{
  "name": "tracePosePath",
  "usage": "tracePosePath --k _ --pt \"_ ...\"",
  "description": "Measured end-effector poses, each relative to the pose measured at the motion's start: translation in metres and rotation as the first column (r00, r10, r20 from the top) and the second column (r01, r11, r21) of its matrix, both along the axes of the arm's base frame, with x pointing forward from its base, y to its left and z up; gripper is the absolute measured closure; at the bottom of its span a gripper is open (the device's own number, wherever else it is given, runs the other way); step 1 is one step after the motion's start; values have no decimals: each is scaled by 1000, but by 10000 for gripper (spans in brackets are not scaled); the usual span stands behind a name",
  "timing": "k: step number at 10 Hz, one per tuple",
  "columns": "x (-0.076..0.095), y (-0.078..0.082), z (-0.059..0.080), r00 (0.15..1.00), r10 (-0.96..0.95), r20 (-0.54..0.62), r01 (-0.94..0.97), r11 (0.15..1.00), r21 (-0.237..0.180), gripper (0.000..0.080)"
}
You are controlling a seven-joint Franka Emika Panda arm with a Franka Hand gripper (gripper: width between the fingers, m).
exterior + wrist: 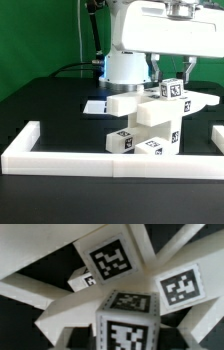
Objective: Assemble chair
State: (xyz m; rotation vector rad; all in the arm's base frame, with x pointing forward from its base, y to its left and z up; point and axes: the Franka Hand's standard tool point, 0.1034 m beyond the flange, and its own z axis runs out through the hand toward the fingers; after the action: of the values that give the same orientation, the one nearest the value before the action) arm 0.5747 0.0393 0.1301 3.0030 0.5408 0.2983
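Matte-white chair parts (150, 120) are lying in one heap mid-table on the black tabletop (45, 115), just behind the front run of the white border rail (100, 162). I'm hanging over the heap from above. My gripper (173, 80) is closing on the top block (172, 91), a tagged white piece sitting highest in the pile, w/ my 2 fingers at its sides and still well apart.

Around it: a flat seat panel (135, 103) is sticking out below the block toward the exterior view's right. 2 low tagged blocks (125, 140) are lying at the foot of the heap, close to the rail. The rest of the stack is crowding right under my fingers, touching or nearly so; I can't tell which pieces are joined. The marker board (95, 107) is lying flat on the exterior view's left, apart from the heap. My arm's base (125, 65) is standing behind everything, w/ a green backdrop (40, 30) further back.

Counts: 1 heap, 1 seat panel, 2 low blocks, 1 top block. The rail is showing 3 stretches: front, plus one at each side. In the wrist view, 4 large tags (110, 258) are facing the camera on tilted white faces, plus 1 small tag further back, partly hidden. White bars are crossing diagonally btw them, too close to sort out.
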Motion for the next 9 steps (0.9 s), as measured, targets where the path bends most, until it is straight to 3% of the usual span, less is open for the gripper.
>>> tracePosePath --k 1,2,3,4,5,8,9 --pt "2 0 2 1000 0 8 0 1000 1 678" --pt "2 0 2 1000 -7 9 7 1000 2 678" --pt "2 0 2 999 -30 9 30 1000 7 774" --pt "2 0 2 999 -33 10 33 999 8 791" --pt "2 1 2 983 -184 12 183 982 43 791" --pt "2 0 2 975 -221 11 220 974 51 798" --pt "2 0 2 975 -221 11 221 974 51 708"
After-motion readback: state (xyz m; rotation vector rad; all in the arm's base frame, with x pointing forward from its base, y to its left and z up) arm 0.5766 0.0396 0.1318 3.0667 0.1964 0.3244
